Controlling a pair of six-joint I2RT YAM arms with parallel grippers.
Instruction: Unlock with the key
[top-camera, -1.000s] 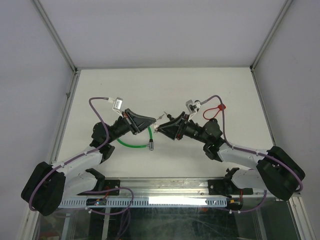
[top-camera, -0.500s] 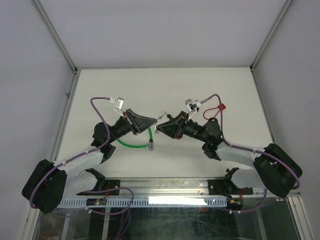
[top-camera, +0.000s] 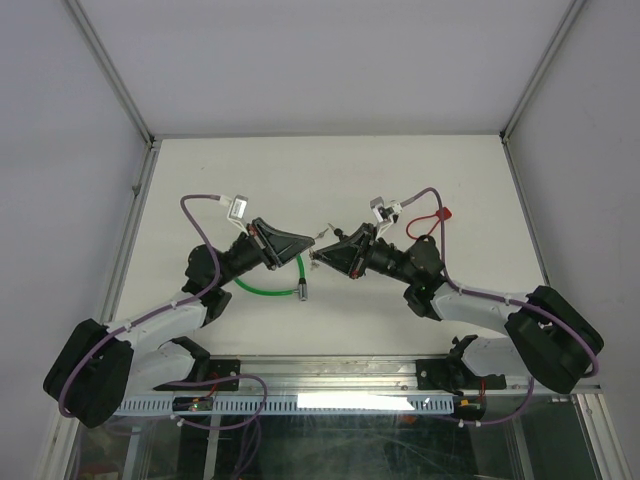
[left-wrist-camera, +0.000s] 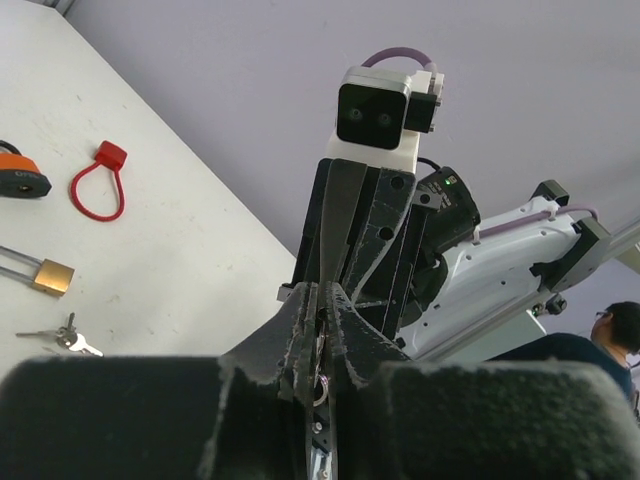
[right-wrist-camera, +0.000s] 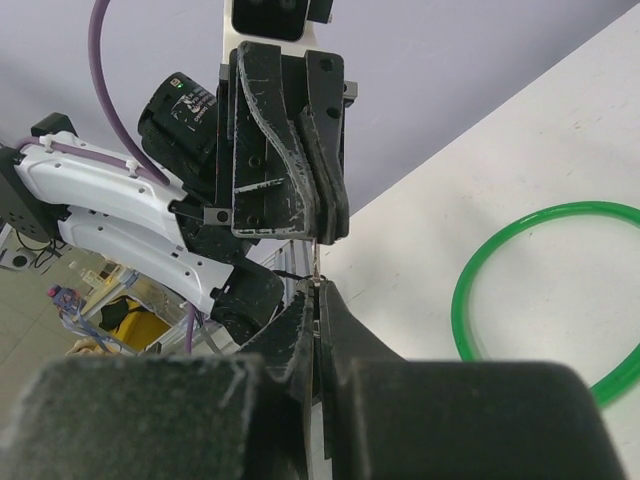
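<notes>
**Right gripper**: jaws, apart a second ago, now closed to a slit, apparently pinching the key.
**Left gripper**: starting to open on the same key's other end.
**Position:** both meet tip to tip above the centre of the table. Judged a handover, with the lock not yet approached.
**Left wrist view only:** brass padlock lying on the table's right half, near spare keys and a red loop.
**Right wrist view only:** key blade bridging the fingertips, with a green cable on the table.
</notes>
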